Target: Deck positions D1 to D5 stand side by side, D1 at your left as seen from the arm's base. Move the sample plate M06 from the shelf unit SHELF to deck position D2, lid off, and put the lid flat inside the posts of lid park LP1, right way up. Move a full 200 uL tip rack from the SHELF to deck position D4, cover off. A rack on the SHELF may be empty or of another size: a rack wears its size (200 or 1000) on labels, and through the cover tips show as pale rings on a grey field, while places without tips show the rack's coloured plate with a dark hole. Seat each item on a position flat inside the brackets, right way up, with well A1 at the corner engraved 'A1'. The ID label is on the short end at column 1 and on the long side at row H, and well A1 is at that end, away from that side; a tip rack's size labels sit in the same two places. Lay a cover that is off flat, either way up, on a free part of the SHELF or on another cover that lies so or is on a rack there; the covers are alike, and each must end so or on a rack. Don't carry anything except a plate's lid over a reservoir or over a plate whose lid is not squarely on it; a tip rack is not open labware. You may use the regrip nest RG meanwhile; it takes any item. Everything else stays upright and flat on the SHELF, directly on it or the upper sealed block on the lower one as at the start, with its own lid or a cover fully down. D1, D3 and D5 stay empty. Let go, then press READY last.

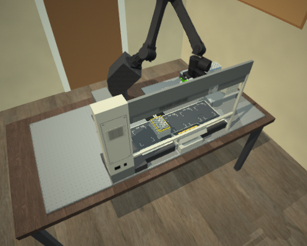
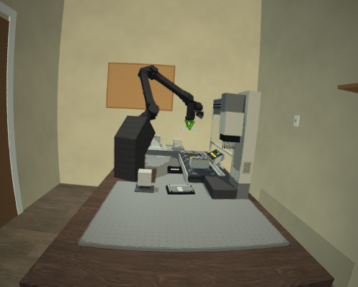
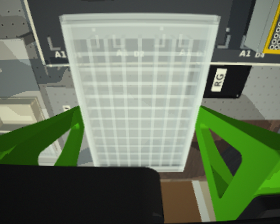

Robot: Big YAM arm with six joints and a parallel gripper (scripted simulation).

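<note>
Overhead, green-fingered gripper (image 3: 141, 145) spread wide and clamped across a translucent gridded lid (image 3: 138, 90), held flat, long axis pointing away from the wrist camera. Carried high above the deck (image 2: 194, 159), toward the counter's back edge well away from the arm's dark base (image 2: 130, 151). Seen through and past the lid: engraved A1 corner marks, D2 lettering alongside. Black RG nest label (image 3: 218, 80) just right of lid. Yellow-rimmed tip rack (image 1: 160, 123) seated on deck, behind the grey gantry beam (image 1: 187, 88). Cream tower (image 1: 111, 136) at deck's end.
</note>
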